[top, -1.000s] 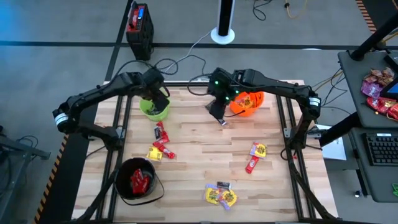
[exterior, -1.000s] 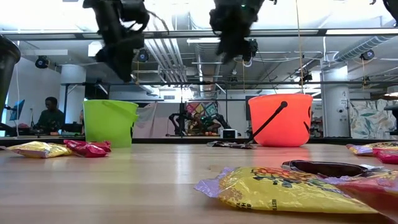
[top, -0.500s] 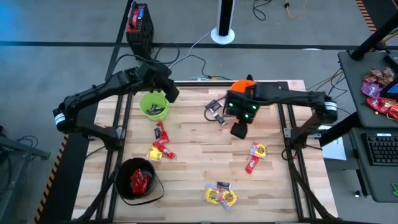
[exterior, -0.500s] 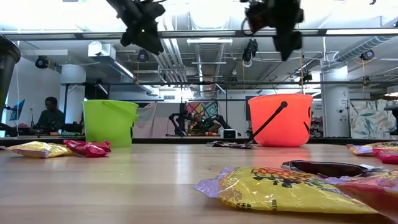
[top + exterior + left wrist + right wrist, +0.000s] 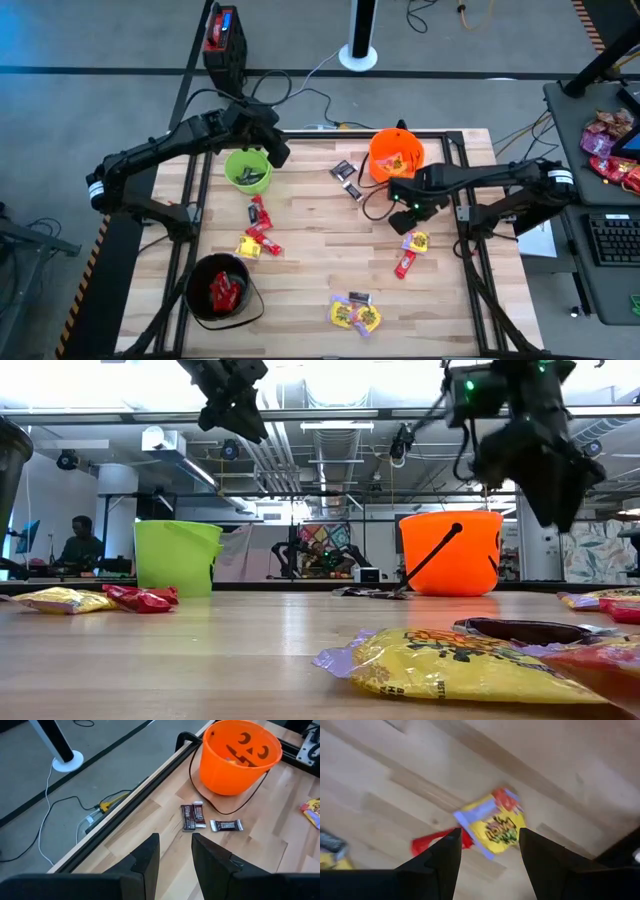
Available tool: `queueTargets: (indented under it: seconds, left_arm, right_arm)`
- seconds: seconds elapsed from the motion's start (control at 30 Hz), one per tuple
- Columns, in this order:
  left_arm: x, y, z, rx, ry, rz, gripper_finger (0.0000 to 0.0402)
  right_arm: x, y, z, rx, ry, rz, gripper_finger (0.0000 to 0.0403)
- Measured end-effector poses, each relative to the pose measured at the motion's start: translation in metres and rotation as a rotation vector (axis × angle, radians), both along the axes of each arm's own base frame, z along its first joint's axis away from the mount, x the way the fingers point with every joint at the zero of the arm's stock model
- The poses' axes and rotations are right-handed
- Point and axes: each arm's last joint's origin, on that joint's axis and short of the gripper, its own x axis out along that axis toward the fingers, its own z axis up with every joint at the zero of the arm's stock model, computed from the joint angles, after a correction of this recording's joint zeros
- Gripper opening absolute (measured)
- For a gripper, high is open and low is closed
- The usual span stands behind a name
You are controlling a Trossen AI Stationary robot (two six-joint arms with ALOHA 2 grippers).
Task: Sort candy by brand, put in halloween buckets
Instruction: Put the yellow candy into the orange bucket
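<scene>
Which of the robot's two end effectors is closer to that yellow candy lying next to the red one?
Right. The right end effector hangs open just above the yellow candy; the left end effector sits far across the table, by the lime green bucket.

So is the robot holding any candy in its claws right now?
No. The right claw is open above a yellow candy, and the left claw is open and holds nothing.

Your right gripper has swung away from the orange pumpkin bucket and now hangs with its fingers apart over the yellow candy and red candy on the table's right side. Your left gripper has lifted off the lime green bucket toward the far edge. The dark candies seem to lie newly exposed.
</scene>
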Motion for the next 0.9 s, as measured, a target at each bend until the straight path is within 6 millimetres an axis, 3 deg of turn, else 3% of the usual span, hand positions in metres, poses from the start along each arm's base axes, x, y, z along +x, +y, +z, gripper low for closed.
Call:
queueTargets:
  seconds: [0.27,0.53,0.7,0.9]
  left_arm:
    - [0.000,0.000,0.000,0.012,0.009,-0.012,0.0098]
    - [0.000,0.000,0.000,0.011,0.011,-0.012,0.0098]
    - [0.000,0.000,-0.001,0.017,0.016,-0.018,0.0098]
    - [0.000,0.000,-0.001,0.017,0.016,-0.018,0.0098]
  right_arm:
    - [-0.006,0.001,-0.034,0.005,0.030,-0.028,0.0189]
    - [-0.027,0.005,-0.063,0.038,0.165,-0.064,0.0189]
    - [-0.032,0.006,-0.082,0.046,0.115,-0.043,0.0188]
    - [-0.039,0.008,-0.100,0.045,0.067,-0.067,0.0149]
